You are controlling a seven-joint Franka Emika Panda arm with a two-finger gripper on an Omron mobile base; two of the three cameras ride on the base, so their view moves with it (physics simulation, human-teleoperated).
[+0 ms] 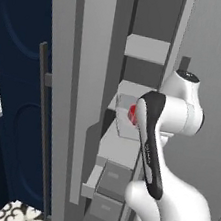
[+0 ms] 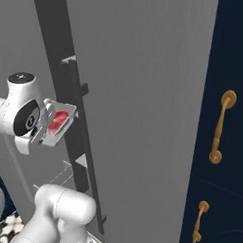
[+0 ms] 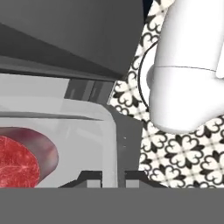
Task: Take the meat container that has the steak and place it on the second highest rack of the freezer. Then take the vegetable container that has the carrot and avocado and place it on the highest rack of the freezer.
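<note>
- While the big grey freezer point(image 1: 82, 77) stands with its door open, its flat grey shelves point(image 1: 146, 49) and lower drawers point(image 1: 113, 179) show inside.
- The white arm point(image 1: 183, 114) reaches in toward the shelves, holding the clear meat container point(image 2: 58, 123) up off any shelf.
- The hand point(image 3: 113, 176) is pinched tight on the container's rim (the two dark tips sit right at its edge).
- The container holds one thing, the red steak point(image 3: 22, 162). It lies to one side of the tray, away from the pinched edge.
- The tray looks tipped in the right base view, so I think the steak could slide around or slip out if the tray tips more.
- The grip is only on one thin edge. I think the tray could twist or drop if the arm moves fast.
- The tray is close to the shelves and the door's edge. A bump there could knock it loose.
- It has to go on the second highest rack, and a mix-up of racks is easy here.
- I cannot tell from here which rack the tray is level with.
</note>
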